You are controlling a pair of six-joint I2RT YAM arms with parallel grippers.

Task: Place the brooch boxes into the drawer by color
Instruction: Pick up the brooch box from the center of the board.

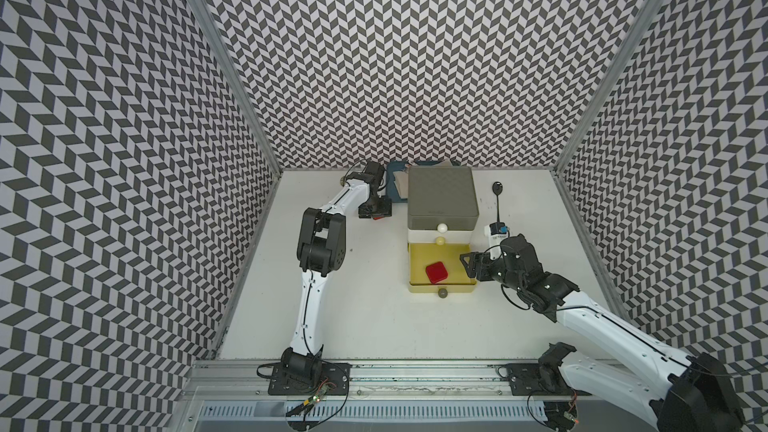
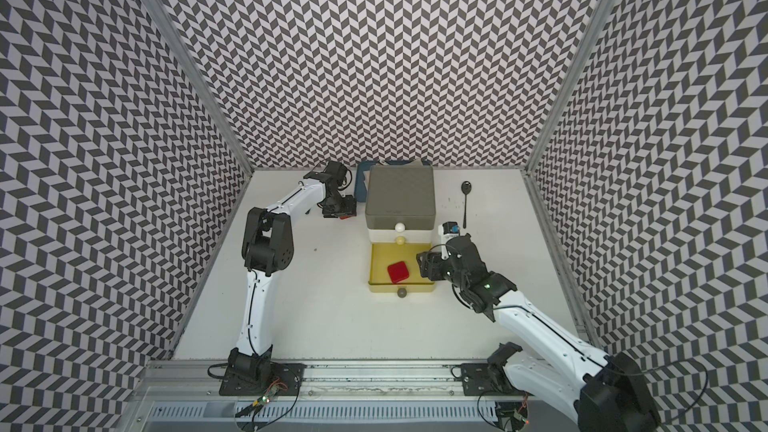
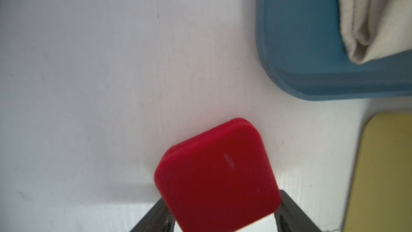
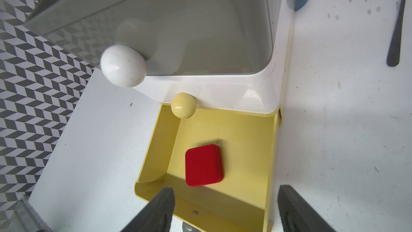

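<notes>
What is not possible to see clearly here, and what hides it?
Grip of the left hand on the red box: left wrist view, the picture edge cuts off fingers and box, contact unclear.
That box in both top views: the hand covers nearly all.
Contents of the grey tier and white tier: both closed.
Blue tray, top views: the grey tier hides most.

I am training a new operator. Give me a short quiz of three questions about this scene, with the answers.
1. True or false: the yellow drawer is shut.
2. What sits between the fingers of the left gripper? A) a black box B) a red box C) a white knob
3. Fill in: the right gripper hovers at the drawer's side with its jaws ___.

Key
1. False: it is pulled out, with a second red box inside.
2. B
3. open
</notes>
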